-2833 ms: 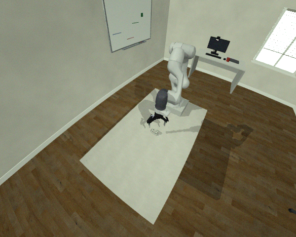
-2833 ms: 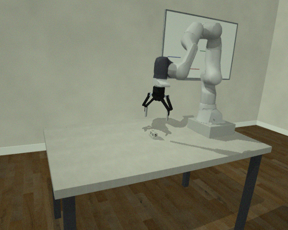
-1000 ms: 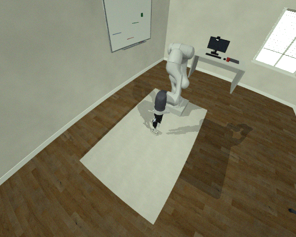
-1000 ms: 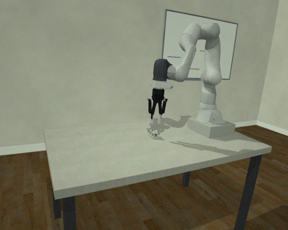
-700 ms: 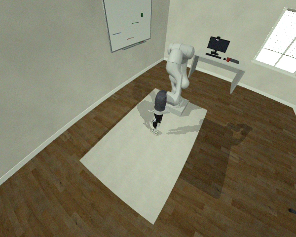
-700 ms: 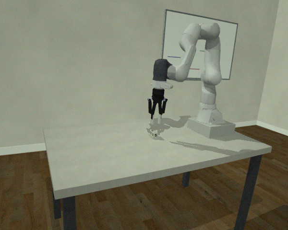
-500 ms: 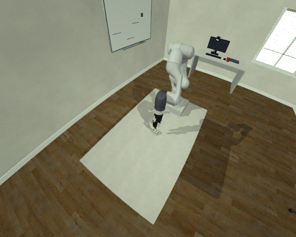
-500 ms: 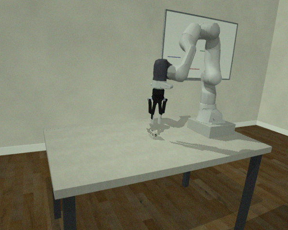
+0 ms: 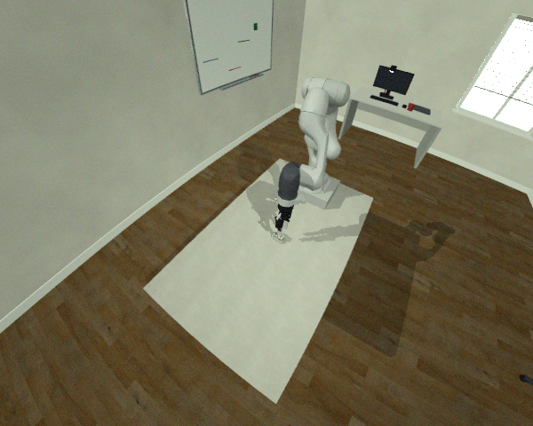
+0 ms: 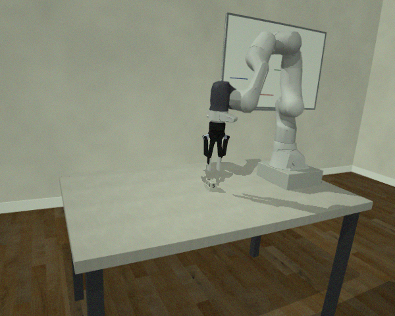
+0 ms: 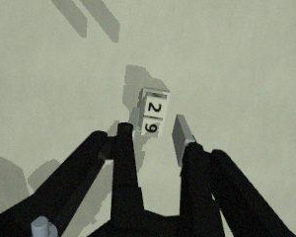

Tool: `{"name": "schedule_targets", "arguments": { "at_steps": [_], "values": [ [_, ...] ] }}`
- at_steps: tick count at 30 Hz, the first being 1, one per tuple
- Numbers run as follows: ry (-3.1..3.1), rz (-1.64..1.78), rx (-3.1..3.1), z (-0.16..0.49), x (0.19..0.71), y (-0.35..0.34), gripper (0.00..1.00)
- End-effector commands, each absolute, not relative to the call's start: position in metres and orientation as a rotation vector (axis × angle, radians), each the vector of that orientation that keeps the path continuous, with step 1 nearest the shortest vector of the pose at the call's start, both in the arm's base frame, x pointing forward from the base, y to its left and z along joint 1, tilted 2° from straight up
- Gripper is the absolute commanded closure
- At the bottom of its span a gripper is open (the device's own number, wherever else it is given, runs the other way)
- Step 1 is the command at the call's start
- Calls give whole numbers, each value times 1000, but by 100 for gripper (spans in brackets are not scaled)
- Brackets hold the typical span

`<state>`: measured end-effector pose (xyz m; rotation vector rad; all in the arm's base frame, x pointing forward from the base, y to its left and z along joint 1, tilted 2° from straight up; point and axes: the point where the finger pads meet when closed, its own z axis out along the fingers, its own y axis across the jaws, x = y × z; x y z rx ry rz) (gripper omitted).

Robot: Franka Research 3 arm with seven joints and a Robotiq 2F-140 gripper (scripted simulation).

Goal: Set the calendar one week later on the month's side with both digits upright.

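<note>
Gripper (image 9: 279, 230) (image 10: 214, 168) (image 11: 156, 121) part-closed, holding nothing, above calendar (image 9: 278, 237) (image 10: 210, 184) (image 11: 153, 113), which sits inward from the table's (image 9: 239, 284) (image 10: 157, 217) (image 11: 247, 59) robot-end edge. Step judged: approach to first cube. Next: align, descend, keep clear of tray walls.

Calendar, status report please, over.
Gripper partly open, nothing held, above calendar. Both cubes sit side by side in tray, 2 and 9 facing up. No obstruction seen.
</note>
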<state>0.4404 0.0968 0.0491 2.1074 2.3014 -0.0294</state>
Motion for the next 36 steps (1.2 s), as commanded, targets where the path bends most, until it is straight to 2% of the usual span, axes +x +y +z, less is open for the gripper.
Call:
{"name": "schedule_targets", "arguments": {
  "at_steps": [1, 36],
  "values": [
    [2306, -29, 2103, 47, 440, 96, 72],
    [2307, -29, 2103, 6, 439, 95, 72]
  ]
}}
